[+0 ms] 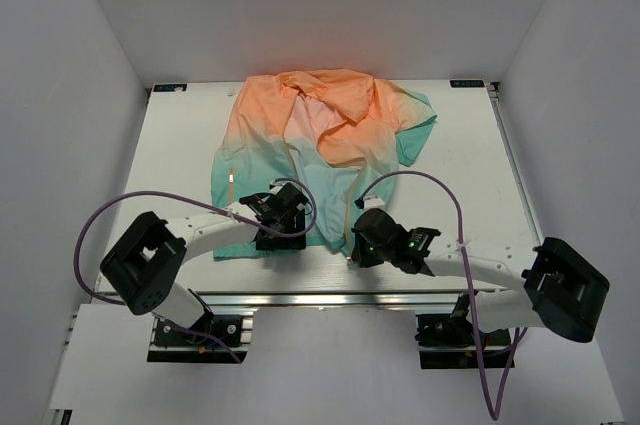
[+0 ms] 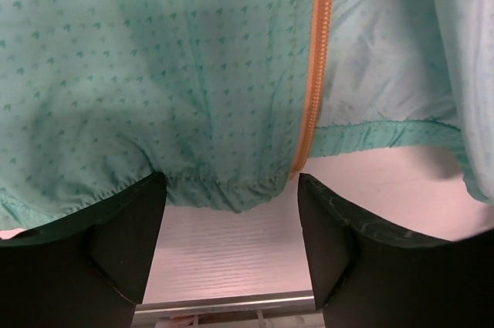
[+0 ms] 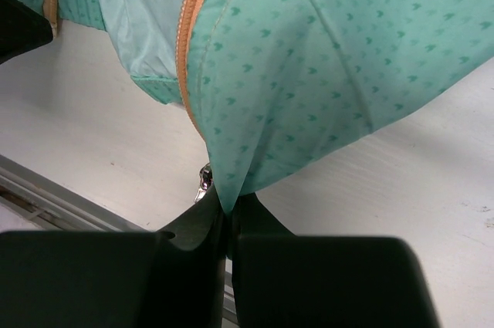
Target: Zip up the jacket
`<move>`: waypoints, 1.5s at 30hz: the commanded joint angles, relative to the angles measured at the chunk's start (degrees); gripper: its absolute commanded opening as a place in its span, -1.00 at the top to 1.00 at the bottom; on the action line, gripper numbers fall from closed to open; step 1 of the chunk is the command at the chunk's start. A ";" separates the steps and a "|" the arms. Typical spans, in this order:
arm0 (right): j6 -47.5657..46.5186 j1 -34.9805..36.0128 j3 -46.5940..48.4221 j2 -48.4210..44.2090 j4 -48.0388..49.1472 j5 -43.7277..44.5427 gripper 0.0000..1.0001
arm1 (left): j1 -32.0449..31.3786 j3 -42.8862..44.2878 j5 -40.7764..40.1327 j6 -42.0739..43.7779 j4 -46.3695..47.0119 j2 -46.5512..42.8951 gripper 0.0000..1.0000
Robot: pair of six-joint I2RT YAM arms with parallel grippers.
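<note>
One white flat table (image 1: 470, 165) fills the middle of my overhead view. On it lies the thin fabric jacket (image 1: 330, 145), peach-orange at the crumpled top end and teal-green at the hem. It sits centre frame with the hem toward the bottom, and the front lies open.

The black left gripper (image 1: 285, 207) sits at the lower left part of the hem. On its wrist camera I see the left gripper (image 2: 231, 189) with its jaws spread wide. The gathered teal hem lies just at the fingertips, with nothing pinched.

The black right gripper (image 1: 365, 235) sits at the lower centre of the hem. Its own camera shows the right gripper (image 3: 228, 216) clamped tight on a corner of teal fabric, which pulls up into a taut cone.

The orange zipper tape (image 2: 312, 89) runs down to the hem, ending just above the right-hand finger. A small metal zipper pull (image 3: 204, 181) hangs just left of the pinched corner.
</note>
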 commanded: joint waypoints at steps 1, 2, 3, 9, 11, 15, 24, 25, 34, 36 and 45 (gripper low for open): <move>0.34 -0.21 -0.61 -2.09 1.48 1.94 1.00 | -1.26 2.27 -4.32 -1.98 -2.24 1.51 -0.56; 0.43 -0.21 -0.95 -2.35 1.48 2.21 1.00 | -1.69 3.23 -5.02 -2.25 -2.86 2.04 -0.49; 0.43 -0.21 -1.22 -2.53 1.48 2.38 1.00 | -2.05 3.68 -6.16 -2.43 -4.00 2.66 -0.49; 1.13 -0.30 -2.19 -3.58 1.57 2.82 1.00 | -3.81 5.18 -8.28 -4.36 -5.41 6.61 -0.34; 1.39 -0.30 -2.54 -3.84 1.48 3.00 1.00 | -3.90 5.27 -8.72 -5.41 -5.85 7.49 -0.20; 1.48 -0.47 -2.89 -3.94 1.57 3.44 1.00 | -3.98 5.62 -8.90 -5.86 -6.73 7.33 0.12; 2.62 -4.24 -2.89 -1.92 0.52 4.32 1.00 | -4.07 5.62 -8.73 -5.16 -8.93 1.53 0.92; 2.54 -5.03 -2.89 -1.65 0.25 4.14 1.00 | -4.07 5.53 -8.55 -4.98 -9.45 0.22 0.91; -4.29 -12.69 -4.21 -3.40 0.95 -3.04 1.00 | -4.07 2.02 -7.16 -4.45 -13.59 -7.70 1.00; -7.82 -12.69 -5.08 -6.03 4.11 -7.00 1.00 | -4.07 1.49 -4.00 -2.88 -11.22 -10.69 1.00; -11.61 -16.63 -2.45 -7.01 -1.05 -2.45 1.00 | -4.07 3.15 -2.47 1.27 -10.50 -20.62 0.76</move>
